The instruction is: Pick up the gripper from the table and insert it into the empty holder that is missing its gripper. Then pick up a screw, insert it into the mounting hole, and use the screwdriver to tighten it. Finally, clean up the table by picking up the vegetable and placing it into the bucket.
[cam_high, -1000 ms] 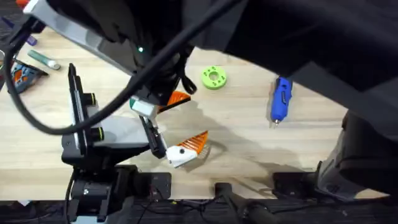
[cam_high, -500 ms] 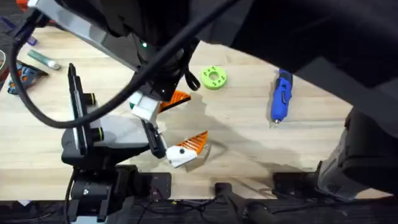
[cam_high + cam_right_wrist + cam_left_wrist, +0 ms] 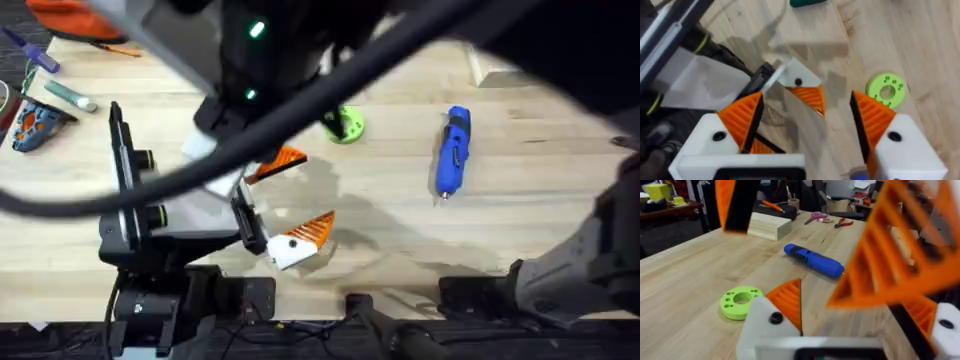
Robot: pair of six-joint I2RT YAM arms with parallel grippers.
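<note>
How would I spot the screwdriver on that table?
Look at the right half of the wooden table, past the green disc. The screwdriver lies there alone: a blue, pen-shaped tool with a thin metal tip, the only blue thing there.

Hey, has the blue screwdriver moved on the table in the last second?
No. The screwdriver lies at the same spot on the table, with the same gap to the green disc.
</note>
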